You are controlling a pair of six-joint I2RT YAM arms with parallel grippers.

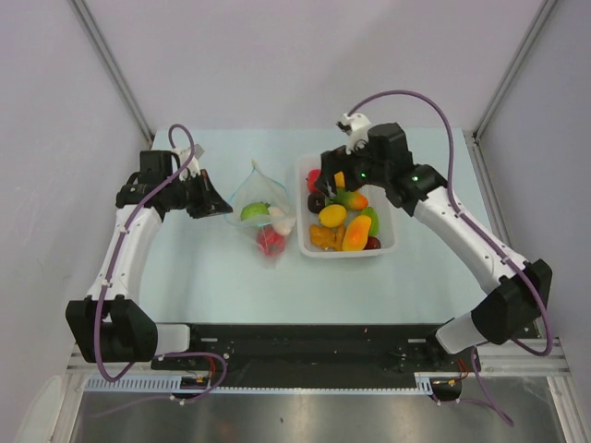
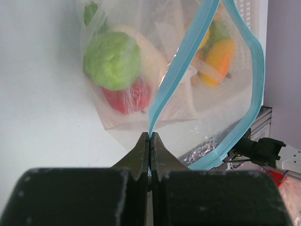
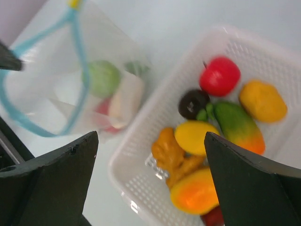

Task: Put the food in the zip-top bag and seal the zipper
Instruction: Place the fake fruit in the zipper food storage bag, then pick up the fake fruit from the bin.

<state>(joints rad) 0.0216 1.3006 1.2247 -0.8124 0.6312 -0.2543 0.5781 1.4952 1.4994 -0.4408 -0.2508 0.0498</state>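
Note:
The clear zip-top bag (image 1: 261, 210) lies left of the basket, its mouth gaping. My left gripper (image 2: 150, 136) is shut on the teal zipper (image 2: 174, 75) at one corner of the mouth and holds it up. Green (image 2: 112, 60), red (image 2: 124, 99) and white (image 1: 282, 220) food sits inside the bag. My right gripper (image 3: 150, 141) hangs open above the basket's left half with nothing between its fingers. Below it lie a yellow fruit (image 3: 195, 136), an orange knobbly piece (image 3: 169, 153), a red fruit (image 3: 219, 76) and a dark purple one (image 3: 194, 103).
The white perforated basket (image 1: 388, 242) stands right of centre with several more pieces of food in it. The bag (image 3: 56, 89) almost touches its left wall. Grey walls close in the pale table on three sides.

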